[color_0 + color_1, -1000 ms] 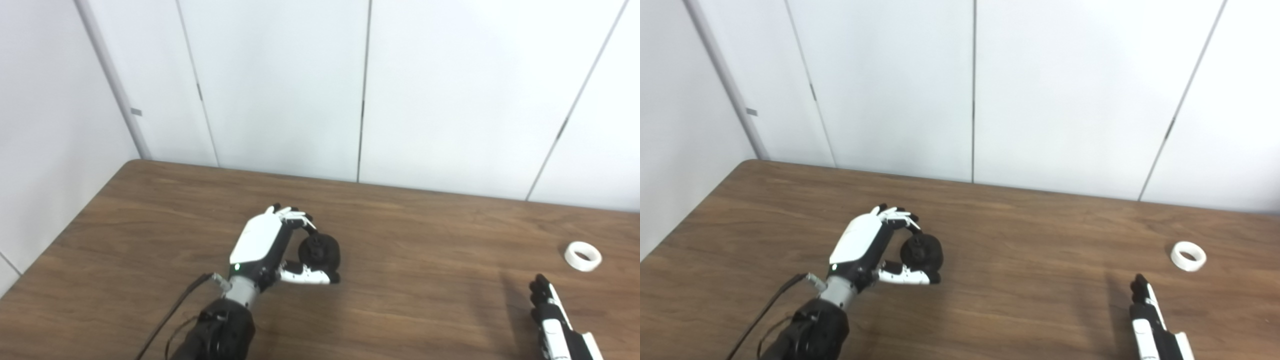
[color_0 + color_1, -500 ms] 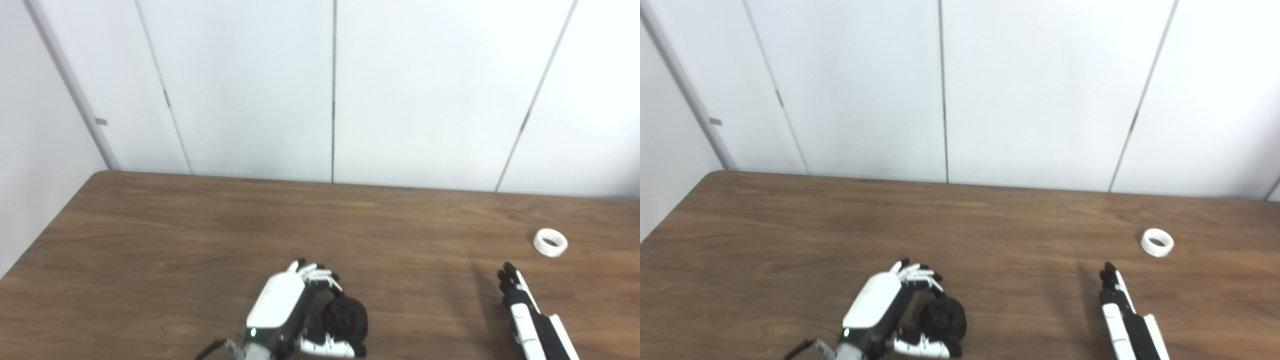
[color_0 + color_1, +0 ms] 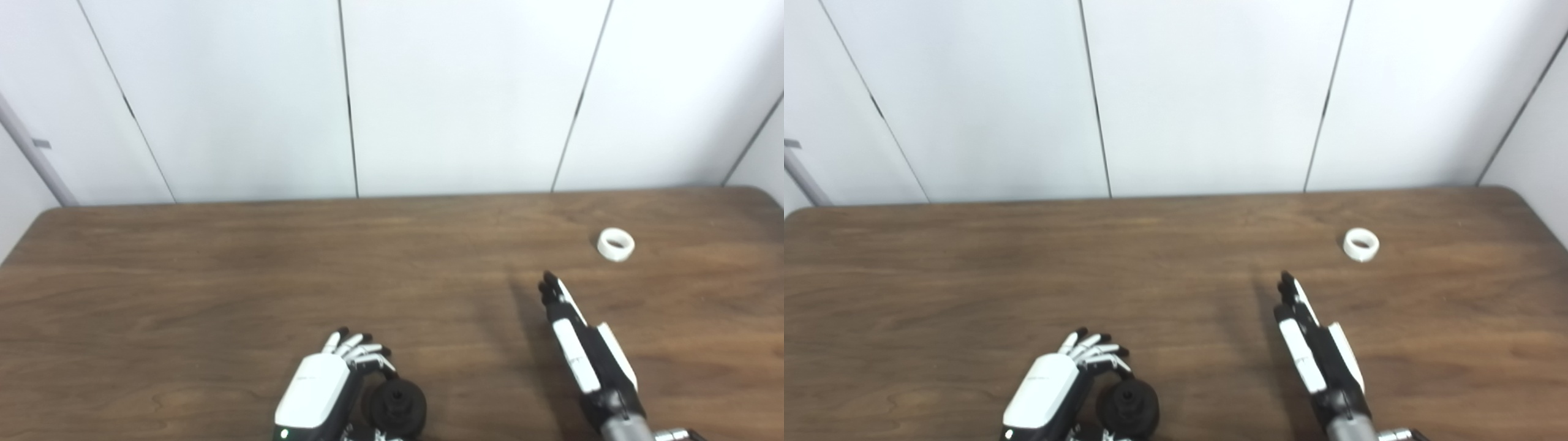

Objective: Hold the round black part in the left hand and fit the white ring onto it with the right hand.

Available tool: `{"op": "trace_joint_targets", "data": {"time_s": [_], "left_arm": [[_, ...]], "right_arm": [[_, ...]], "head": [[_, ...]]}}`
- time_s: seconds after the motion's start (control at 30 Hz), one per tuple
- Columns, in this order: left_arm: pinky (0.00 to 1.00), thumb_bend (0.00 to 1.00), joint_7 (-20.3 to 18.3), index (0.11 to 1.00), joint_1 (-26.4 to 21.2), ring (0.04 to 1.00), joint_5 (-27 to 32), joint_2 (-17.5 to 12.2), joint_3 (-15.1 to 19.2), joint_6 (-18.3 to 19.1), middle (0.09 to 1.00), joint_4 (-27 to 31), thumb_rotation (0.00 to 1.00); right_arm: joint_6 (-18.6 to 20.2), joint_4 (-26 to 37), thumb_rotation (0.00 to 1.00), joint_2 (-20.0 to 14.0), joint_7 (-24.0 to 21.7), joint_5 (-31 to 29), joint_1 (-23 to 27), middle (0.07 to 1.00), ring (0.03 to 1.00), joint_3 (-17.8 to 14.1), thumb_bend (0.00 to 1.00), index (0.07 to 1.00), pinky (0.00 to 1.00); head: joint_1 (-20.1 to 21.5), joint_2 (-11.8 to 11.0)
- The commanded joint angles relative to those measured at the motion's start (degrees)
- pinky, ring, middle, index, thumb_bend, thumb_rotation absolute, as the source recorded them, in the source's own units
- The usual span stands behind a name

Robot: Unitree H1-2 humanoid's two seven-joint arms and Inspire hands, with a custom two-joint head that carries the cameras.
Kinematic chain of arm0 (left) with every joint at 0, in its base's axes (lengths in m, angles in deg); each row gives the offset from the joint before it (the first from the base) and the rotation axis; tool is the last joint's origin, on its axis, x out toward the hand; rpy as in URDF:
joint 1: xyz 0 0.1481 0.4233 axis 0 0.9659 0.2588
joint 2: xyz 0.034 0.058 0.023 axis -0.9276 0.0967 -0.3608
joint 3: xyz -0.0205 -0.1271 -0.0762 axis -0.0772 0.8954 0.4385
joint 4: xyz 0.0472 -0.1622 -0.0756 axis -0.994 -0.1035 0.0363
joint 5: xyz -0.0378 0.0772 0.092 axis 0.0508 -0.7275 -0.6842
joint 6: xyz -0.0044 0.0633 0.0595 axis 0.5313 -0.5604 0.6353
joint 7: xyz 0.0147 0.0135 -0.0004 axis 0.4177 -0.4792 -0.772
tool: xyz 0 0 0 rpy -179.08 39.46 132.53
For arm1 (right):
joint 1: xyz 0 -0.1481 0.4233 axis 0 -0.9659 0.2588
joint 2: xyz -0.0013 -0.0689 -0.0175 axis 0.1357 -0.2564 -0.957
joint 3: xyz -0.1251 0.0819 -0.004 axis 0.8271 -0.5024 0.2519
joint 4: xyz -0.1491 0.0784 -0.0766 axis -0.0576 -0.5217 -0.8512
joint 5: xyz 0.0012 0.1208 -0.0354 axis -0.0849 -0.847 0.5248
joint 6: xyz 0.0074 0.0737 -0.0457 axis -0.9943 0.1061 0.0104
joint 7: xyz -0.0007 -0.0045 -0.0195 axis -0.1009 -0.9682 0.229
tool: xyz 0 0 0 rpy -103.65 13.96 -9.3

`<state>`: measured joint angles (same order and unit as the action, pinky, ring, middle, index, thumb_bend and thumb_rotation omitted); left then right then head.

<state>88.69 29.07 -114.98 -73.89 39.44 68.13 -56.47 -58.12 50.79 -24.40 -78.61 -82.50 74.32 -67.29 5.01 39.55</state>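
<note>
My left hand [image 3: 318, 395] sits low near the bottom edge, its fingers curled around the round black part [image 3: 395, 407], which it holds just above the wooden table [image 3: 245, 275]. The white ring [image 3: 615, 244] lies flat on the table at the far right. My right hand [image 3: 579, 343] is stretched out flat with straight fingers, open and holding nothing. Its fingertips point forward and left, past the ring's left side, and stop short of it, below and to its left.
White wall panels stand behind the table's far edge. The table's right corner [image 3: 1519, 196] shows at the far right, close beyond the ring. Nothing else lies on the tabletop.
The camera has swung to the right, so the whole scene shifted left. My right hand has hardly moved. The left hand still holds the black part.
</note>
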Motion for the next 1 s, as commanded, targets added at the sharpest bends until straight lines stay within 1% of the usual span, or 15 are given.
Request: {"op": "trace_joint_targets", "data": {"time_s": [0.0, 0.13, 0.23, 0.3, 0.33, 0.37, 0.43, 0.5, 0.53, 0.6, 0.63, 0.7, 0.77, 0.87, 0.97], "left_arm": [[1.0, 0.52, 1.13, 0.485, 0.04, 0.897, -1.04, -0.17, 0.27, -1.14, 0.795, -0.57, 0.05], [1.0, 0.52, 2.18, 0.485, 0.46, 0.89, -1.24, 0.04, 0.4, -2.11, 0.795, -1.47, 0.05], [1.0, 0.52, 2.97, 0.485, 0.81, 0.89, -1.35, 0.41, 0.5, -2.47, 0.794, -2.11, 0.05], [1.0, 0.52, 3.72, 0.485, 1.03, 0.893, -1.47, 0.66, 0.64, -2.8, 0.794, -2.73, 0.05], [1.0, 0.52, 3.9, 0.485, 1.1, 0.894, -1.56, 0.74, 0.72, -2.85, 0.793, -2.91, 0.05], [1.0, 0.52, 3.94, 0.485, 1.09, 0.895, -1.63, 0.78, 0.79, -2.85, 0.793, -2.96, 0.05], [1.0, 0.52, 3.79, 0.486, 1.0, 0.896, -1.54, 0.79, 0.96, -2.7, 0.793, -2.84, 0.05], [1.0, 0.52, 3.52, 0.486, 0.8, 0.895, -1.44, 0.84, 1.15, -2.5, 0.792, -2.66, 0.05], [1.0, 0.52, 3.45, 0.486, 0.62, 0.895, -1.39, 0.83, 1.23, -2.53, 0.792, -2.73, 0.05], [1.0, 0.52, 3.7, 0.485, 0.33, 0.894, -1.48, 0.75, 1.29, -2.89, 0.79, -3.01, 0.05], [1.0, 0.52, 3.79, 0.485, 0.22, 0.892, -1.52, 0.74, 1.33, -2.97, 0.788, -3.18, 0.05], [1.0, 0.52, 3.68, 0.485, 0.1, 0.894, -1.73, 0.76, 1.37, -2.79, 0.789, -3.38, 0.05], [1.0, 0.52, 3.43, 0.485, -0.08, 0.897, -1.85, 0.8, 1.44, -2.48, 0.791, -3.54, 0.05], [1.0, 0.52, 3.51, 0.485, -0.32, 0.896, -1.98, 0.67, 1.51, -2.54, 0.792, -4.01, 0.05], [1.0, 0.52, 3.72, 0.485, -0.52, 0.892, -2.14, 0.55, 1.5, -2.74, 0.788, -4.55, 0.05]], "right_arm": [[-0.38, 2.69, 1.0, 1.18, 0.65, 0.18, 0.78, 0.975, 0.983, -0.1, 0.52, 0.987, 1.0], [0.05, 3.29, 1.0, 1.15, 0.79, 0.13, 0.94, 0.965, 0.972, -0.4, 0.52, 0.982, 1.0], [1.61, 4.26, 1.0, 1.04, 0.62, -0.86, 1.17, 0.96, 0.971, -1.11, 0.53, 0.978, 1.0], [2.63, 4.95, 1.0, 0.83, 0.57, -1.19, 1.47, 0.96, 0.973, -1.56, 0.51, 0.977, 1.0], [3.13, 5.32, 1.0, 0.72, 0.51, -1.44, 1.66, 0.96, 0.974, -1.84, 0.51, 0.976, 1.0], [3.71, 5.75, 0.99, 0.57, 0.42, -1.69, 1.92, 0.964, 0.978, -2.15, 0.51, 0.976, 1.0], [4.41, 6.22, 0.96, 0.35, 0.26, -2.26, 2.51, 0.972, 0.981, -2.82, 0.5, 0.975, 1.0], [4.89, 6.44, 0.89, 0.02, 0.17, -2.52, 3.29, 0.977, 0.982, -3.46, 0.49, 0.971, 1.0], [5.25, 6.56, 0.87, -0.22, 0.29, -2.37, 3.93, 0.977, 0.982, -3.88, 0.49, 0.97, 1.0], [5.91, 6.68, 0.77, -0.7, 0.48, -1.71, 4.98, 0.968, 0.969, -4.51, 0.51, 0.95, 1.0], [6.86, 6.91, 0.75, -1.05, 0.75, -0.55, 5.59, 0.965, 0.967, -4.69, 0.52, 0.944, 1.0], [8.93, 7.49, 0.68, -1.73, 1.17, 2.0, 6.55, 0.945, 0.955, -4.76, 0.56, 0.908, 0.95], [10.23, 7.91, 0.64, -2.92, 0.94, 3.67, 7.55, 0.937, 0.953, -4.85, 0.58, 0.893, 0.94], [10.63, 7.49, 0.53, -4.56, 0.9, 5.45, 8.82, 0.926, 0.938, -5.33, 0.59, 0.874, 0.92], [10.24, 6.02, 0.42, -6.13, 1.47, 7.33, 10.5, 0.887, 0.9, -6.05, 0.66, 0.822, 0.88]], "head": [[0.01, 0.08], [0.52, 1.24], [0.66, 2.28], [0.65, 2.73], [0.65, 3.38], [0.69, 4.18], [0.7, 4.54], [0.81, 5.34], [1.08, 6.17], [1.13, 6.41], [1.13, 6.41], [1.2, 6.6], [2.13, 6.63], [2.92, 6.51], [3.03, 6.1]]}}
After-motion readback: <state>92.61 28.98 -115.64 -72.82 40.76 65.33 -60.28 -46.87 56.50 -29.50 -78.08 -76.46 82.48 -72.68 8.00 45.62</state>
